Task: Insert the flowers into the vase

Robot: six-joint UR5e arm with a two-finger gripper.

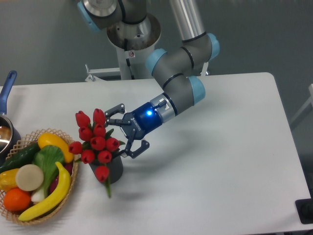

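- Near the table's left side: small dark grey ribbed cylindrical vase (113,170), upright, just right of the woven basket of plastic fruit and vegetables (36,174).
- Bunch of red artificial tulips with green stems (97,144) sitting over the vase mouth, blooms leaning left toward the basket; one bloom and a green leaf hanging down the vase's front.
- Blue-bodied two-finger gripper (126,131) just right of the bouquet, lit blue at the wrist; jaws spread apart, nothing clamped between them. Upper finger near the top blooms, lower finger beside the vase rim; contact with either cannot be told.
- Stem ends hidden behind blooms and rim; depth of seating not verifiable.
- Assessment: insertion appears essentially done, bouquet seemingly supported by the vase alone.
- Remaining: clear withdrawal of the arm without snagging blooms; confirmation that the tilted bunch does not topple.
- Blue-handled pot (6,122) at far left edge, not involved.
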